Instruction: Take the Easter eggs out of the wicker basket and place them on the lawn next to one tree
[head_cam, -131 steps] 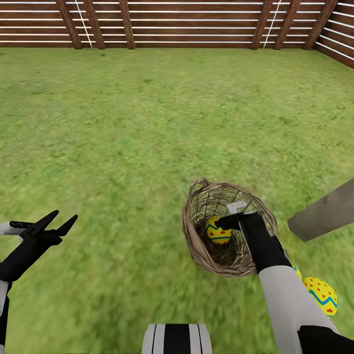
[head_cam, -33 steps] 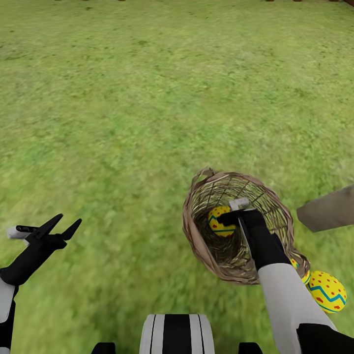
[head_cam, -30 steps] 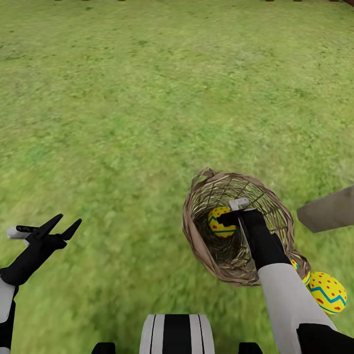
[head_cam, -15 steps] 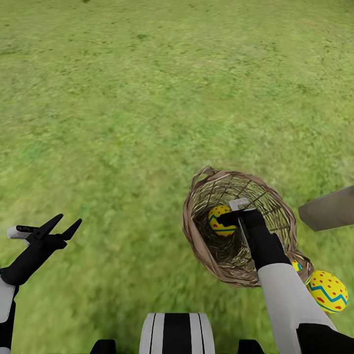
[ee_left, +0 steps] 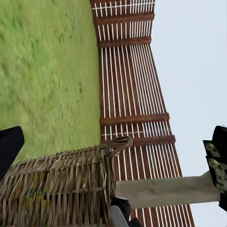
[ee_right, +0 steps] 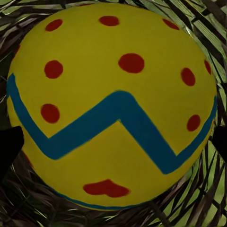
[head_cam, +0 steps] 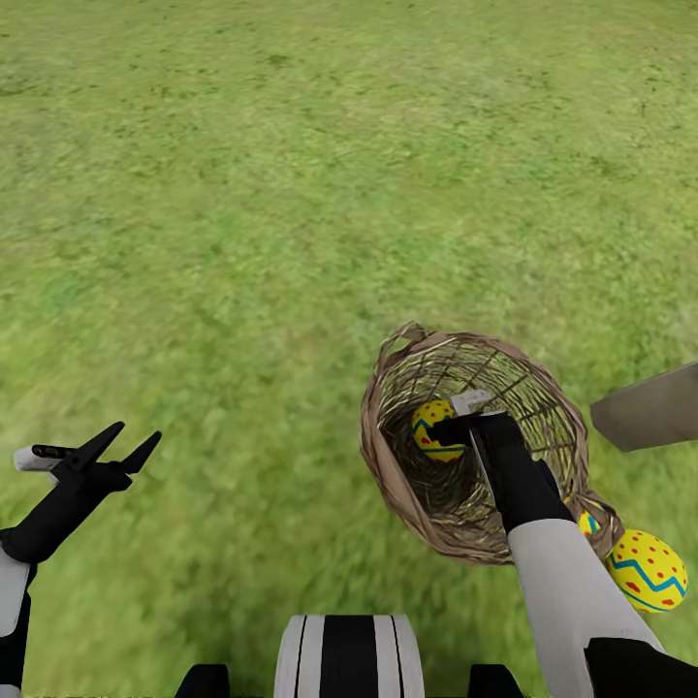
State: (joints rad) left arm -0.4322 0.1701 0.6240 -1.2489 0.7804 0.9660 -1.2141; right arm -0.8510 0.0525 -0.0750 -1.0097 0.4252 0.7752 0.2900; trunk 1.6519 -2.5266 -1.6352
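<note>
The wicker basket point(head_cam: 388, 465) lies tilted on the lawn point(head_cam: 291, 194), its mouth facing up toward me. One Easter egg point(head_cam: 431, 431) rests inside it. My right gripper point(head_cam: 448, 427) reaches into the basket and is open, its fingertips point(ee_right: 8, 146) on either side of that egg point(ee_right: 113, 109). Another egg point(head_cam: 650, 570) lies on the grass beside the basket, near the tree trunk point(head_cam: 648, 407). A sliver of a third egg point(head_cam: 587, 523) peeks out between basket and arm. My left gripper point(head_cam: 121, 438) hangs open and empty over the grass far to the left.
The left wrist view looks across the basket point(ee_left: 61, 184) to the brown slatted fence point(ee_left: 127, 94), the grey trunk point(ee_left: 165, 191) and dark foliage point(ee_left: 217, 165). My own base point(head_cam: 349, 659) shows at the bottom of the head view. Open grass stretches ahead and left.
The head camera has tilted down: the fence has left the picture, and lawn and basket have crept slightly upward in it. Both arms keep their poses, the right gripper staying at the egg.
</note>
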